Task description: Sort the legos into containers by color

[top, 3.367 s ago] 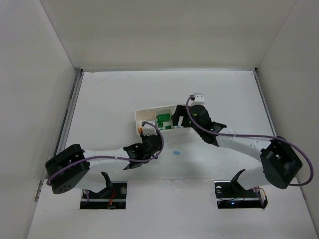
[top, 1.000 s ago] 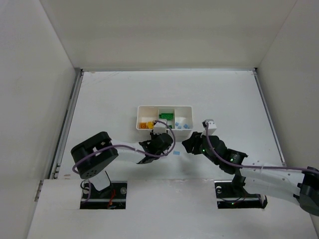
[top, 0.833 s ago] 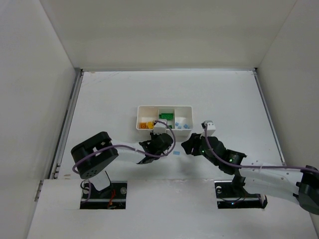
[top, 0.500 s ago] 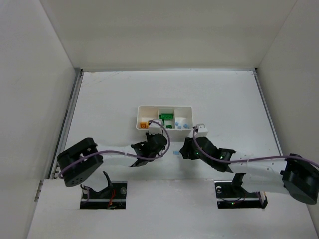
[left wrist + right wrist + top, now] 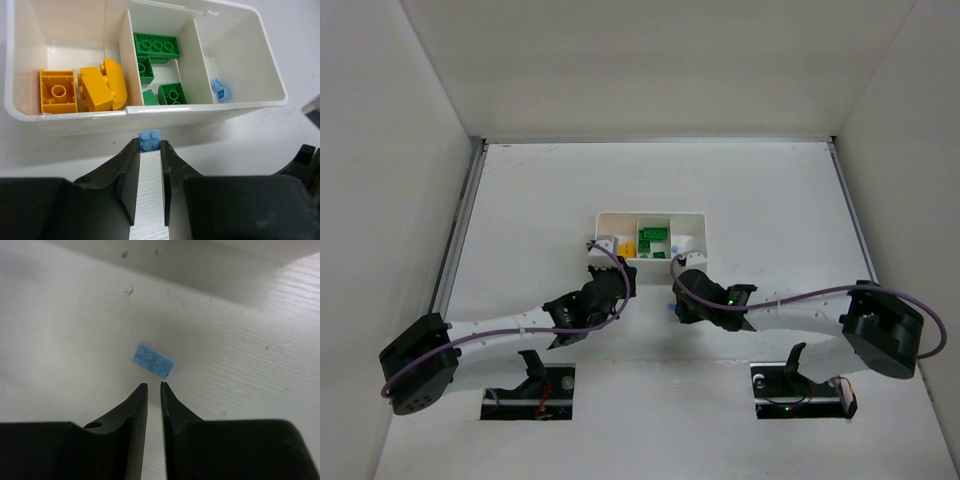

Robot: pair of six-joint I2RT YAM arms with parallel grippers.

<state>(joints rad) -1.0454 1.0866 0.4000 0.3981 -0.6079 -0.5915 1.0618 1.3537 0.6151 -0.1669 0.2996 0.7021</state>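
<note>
The white tray (image 5: 250, 106) sits on the bench (image 5: 770, 200) a little left of the middle, just far of both arms, with its three compartments in a row from left to right. The left compartment holds the yellow-orange bricks (image 5: 102, 89), the middle one holds the green bricks (image 5: 156, 46), and the right one holds two tiny light blue bricks (image 5: 220, 89) against its near wall. The left hand (image 5: 148, 145) is at the near side of the tray and is grasping a small light blue brick (image 5: 149, 140) at the very tips of its fingers (image 5: 129, 165). That brick is just beside the tray's near wall, outside it, in line with the divider between the left and middle compartments. It is lifted off the bench. The right hand (image 5: 150, 386) is low over the bench, near the tray's right end and on its near side. It is clenched on nothing, with only a thin slit between its fingers. A flat light blue brick (image 5: 154, 361), studs up, lies loose on the bench just far of those fingertips, apart from them and outside the tray.
</note>
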